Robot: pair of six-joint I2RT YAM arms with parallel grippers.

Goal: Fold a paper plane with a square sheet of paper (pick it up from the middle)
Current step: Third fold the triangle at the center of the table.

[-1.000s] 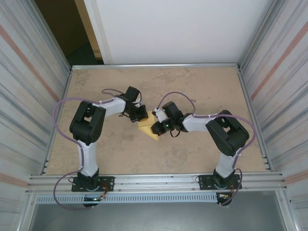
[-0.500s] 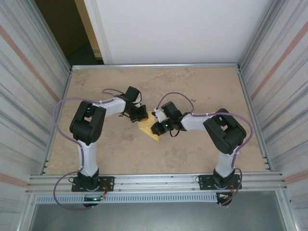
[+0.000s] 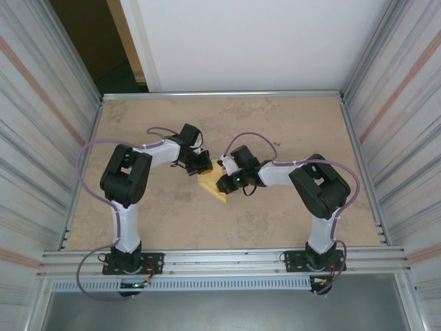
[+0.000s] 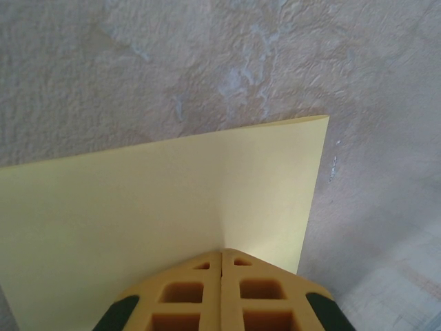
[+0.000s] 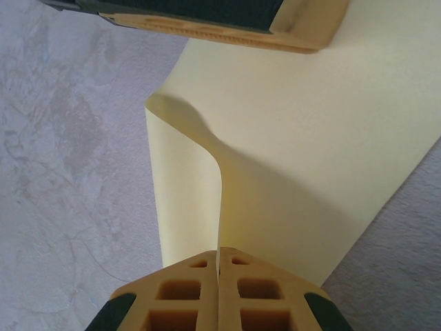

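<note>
The square sheet of paper (image 3: 212, 186) lies mid-worktop (image 3: 289, 131), held down by the shut left pincer (image 4: 222, 252) and a curling flap pinched by the right pincer (image 5: 218, 249), which should, I judge, carry that flap over squarely before creasing.

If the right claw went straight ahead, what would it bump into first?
Probably the left claw, just ahead across the yellow paper that the right claw pinches; depth is hard to judge.
</note>
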